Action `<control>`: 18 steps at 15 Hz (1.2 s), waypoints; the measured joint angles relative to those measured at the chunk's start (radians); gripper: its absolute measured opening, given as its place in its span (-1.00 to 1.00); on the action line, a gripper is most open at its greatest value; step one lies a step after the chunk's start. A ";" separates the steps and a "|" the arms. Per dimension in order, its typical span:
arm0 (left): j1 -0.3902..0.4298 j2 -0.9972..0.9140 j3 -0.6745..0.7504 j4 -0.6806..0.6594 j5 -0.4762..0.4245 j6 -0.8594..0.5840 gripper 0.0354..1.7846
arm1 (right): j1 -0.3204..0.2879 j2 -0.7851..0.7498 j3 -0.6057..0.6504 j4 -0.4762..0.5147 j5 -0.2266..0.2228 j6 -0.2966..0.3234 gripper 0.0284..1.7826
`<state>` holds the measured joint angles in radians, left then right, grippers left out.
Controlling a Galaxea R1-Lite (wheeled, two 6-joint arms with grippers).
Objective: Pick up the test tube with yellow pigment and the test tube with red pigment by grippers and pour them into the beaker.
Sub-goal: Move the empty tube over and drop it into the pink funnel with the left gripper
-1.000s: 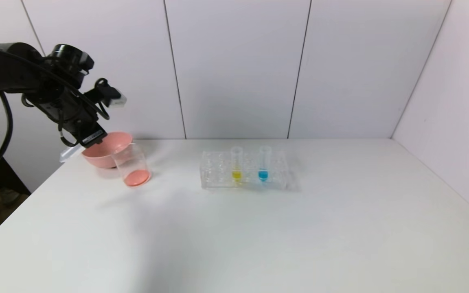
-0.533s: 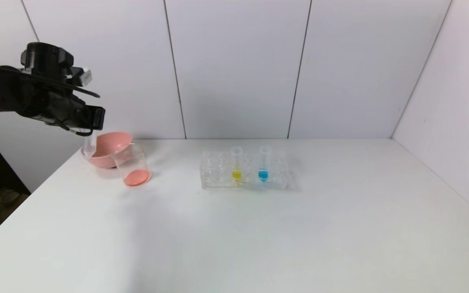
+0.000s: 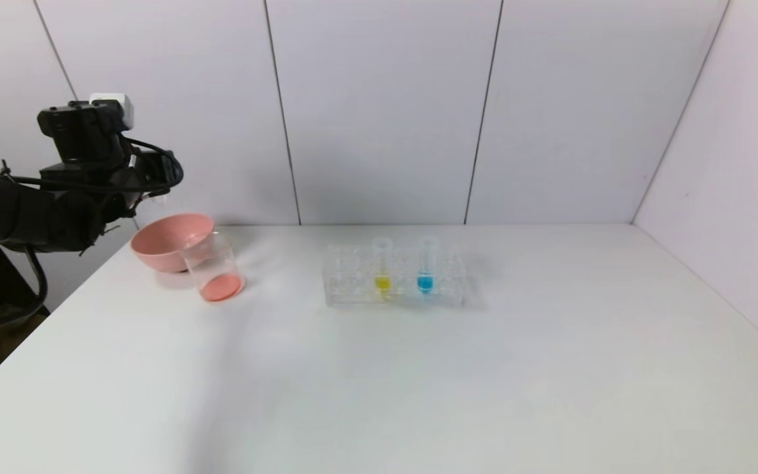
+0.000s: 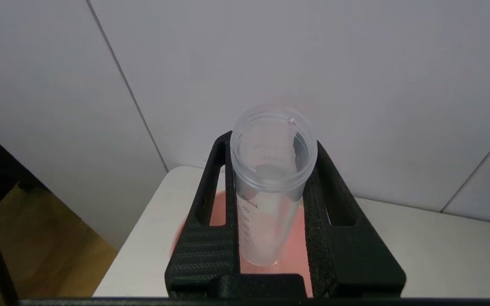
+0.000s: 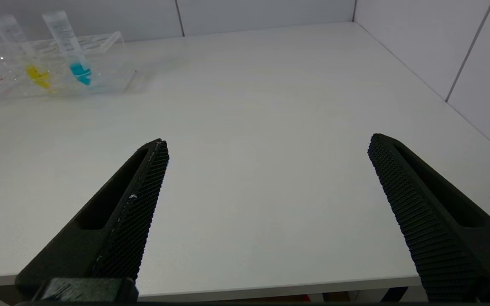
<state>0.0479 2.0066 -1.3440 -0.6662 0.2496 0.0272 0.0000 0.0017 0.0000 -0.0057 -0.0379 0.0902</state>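
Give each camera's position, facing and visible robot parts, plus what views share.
Head: high, facing forward-down on table; left arm shows.
Left wrist: behind left tool, clamped on emptied tube above pink bowl.
Right wrist: low at table edge, open right tool.
Shared by head and right wrist: rack, yellow tube, blue tube.

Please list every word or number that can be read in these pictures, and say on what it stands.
"mL" and "40": scale print on the empty test tube with red pigment, clamped in the left gripper.
Lower numbers on that scale: too blurred.
Print on the test tube with yellow pigment and the blue tube: too small.
Nothing else readable.
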 joint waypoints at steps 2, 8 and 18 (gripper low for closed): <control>0.001 0.048 0.003 -0.056 0.006 -0.001 -0.53 | 0.000 0.000 0.000 0.000 0.000 0.000 0.92; 0.002 0.094 0.004 -0.060 0.006 -0.020 -0.53 | 0.000 0.000 0.000 0.000 0.000 0.000 0.92; 0.008 0.126 0.019 -0.121 0.008 -0.031 0.46 | 0.000 0.000 0.000 0.000 0.000 0.000 0.92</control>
<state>0.0562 2.1330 -1.3249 -0.7874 0.2577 -0.0043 0.0000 0.0017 0.0000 -0.0057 -0.0374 0.0902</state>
